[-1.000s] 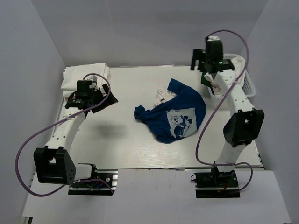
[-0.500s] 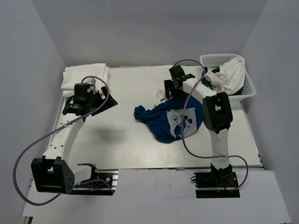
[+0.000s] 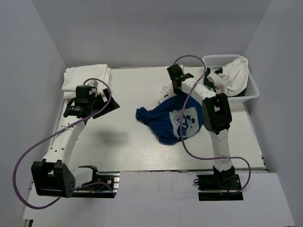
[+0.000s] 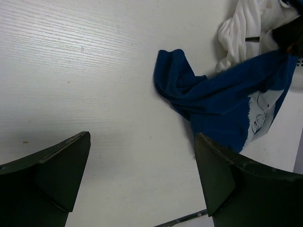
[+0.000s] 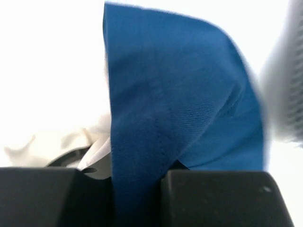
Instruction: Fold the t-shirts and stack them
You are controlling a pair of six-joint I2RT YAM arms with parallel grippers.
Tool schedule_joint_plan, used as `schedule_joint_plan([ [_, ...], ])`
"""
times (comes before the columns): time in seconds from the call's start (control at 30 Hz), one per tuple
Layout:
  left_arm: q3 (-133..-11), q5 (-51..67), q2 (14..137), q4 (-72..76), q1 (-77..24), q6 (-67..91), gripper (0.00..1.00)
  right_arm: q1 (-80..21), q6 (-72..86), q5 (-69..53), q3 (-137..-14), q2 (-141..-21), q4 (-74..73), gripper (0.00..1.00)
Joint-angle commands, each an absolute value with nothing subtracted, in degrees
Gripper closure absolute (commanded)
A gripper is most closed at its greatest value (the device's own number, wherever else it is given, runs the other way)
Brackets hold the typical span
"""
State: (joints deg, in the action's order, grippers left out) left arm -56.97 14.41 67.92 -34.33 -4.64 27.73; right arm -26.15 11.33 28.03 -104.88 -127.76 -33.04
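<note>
A royal blue t-shirt [image 3: 165,120] with a pale Mickey print lies crumpled mid-table. My right gripper [image 3: 176,92] is at its far edge, and in the right wrist view the jaws [image 5: 136,189] are shut on a fold of the blue cloth [image 5: 161,94]. A crumpled white t-shirt [image 3: 166,90] lies just behind it. My left gripper [image 3: 102,105] hovers open over bare table to the left, with nothing between its fingers [image 4: 142,156]. The left wrist view shows the blue shirt [image 4: 218,101] and the white one [image 4: 241,23] ahead.
Folded white t-shirts [image 3: 87,75] sit at the back left corner. A white lattice basket [image 3: 253,85] at the back right holds a white shirt [image 3: 236,73] and some dark green cloth [image 3: 218,78]. Purple cables loop from both arms.
My right arm swung from the basket to the far edge of the blue shirt and closed on it, raising that edge slightly. The left arm barely moved.
</note>
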Motion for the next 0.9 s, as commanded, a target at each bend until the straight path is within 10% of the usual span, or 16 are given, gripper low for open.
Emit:
schedule_joint_plan([
  [0.0, -57.2, 15.4, 64.8, -34.0, -5.0, 26.7, 0.0, -24.5, 5.8, 35.1, -112.2, -117.4, -24.8, 1.0],
  [0.43, -54.9, 15.9, 62.3, -31.9, -5.0, 27.8, 0.0, -19.5, -9.4, 30.2, -109.7, -89.4, 3.6, 1.0],
  [0.87, -54.4, 18.4, 63.4, -29.4, -5.0, 28.3, 0.0, -18.2, -22.5, 31.9, -116.7, -85.7, 13.8, 1.0],
])
